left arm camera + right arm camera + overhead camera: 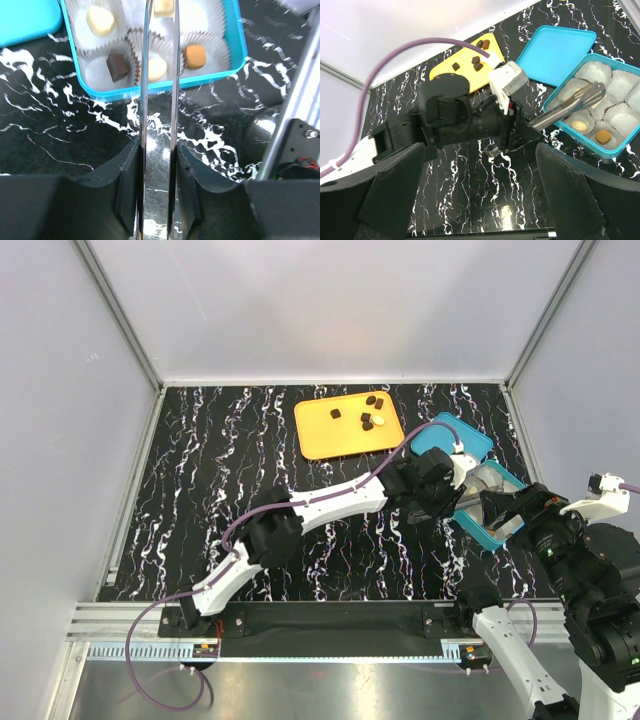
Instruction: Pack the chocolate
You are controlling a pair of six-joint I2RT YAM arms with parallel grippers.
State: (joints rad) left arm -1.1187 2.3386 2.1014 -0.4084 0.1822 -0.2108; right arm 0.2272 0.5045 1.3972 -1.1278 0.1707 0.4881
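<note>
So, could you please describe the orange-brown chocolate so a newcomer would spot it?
Find the teal box at the table's right side. In its paper cups, look beside the tongs: the chocolate there is the only orange-brown one; its neighbours are cream or dark brown.

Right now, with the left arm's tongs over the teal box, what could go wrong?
The cream piece sits only at the tips of the thin tongs that the left gripper squeezes; it could slip into a cup already filled, like the one with the dark piece. The tongs could also snag the light paper cups in the teal box.
</note>
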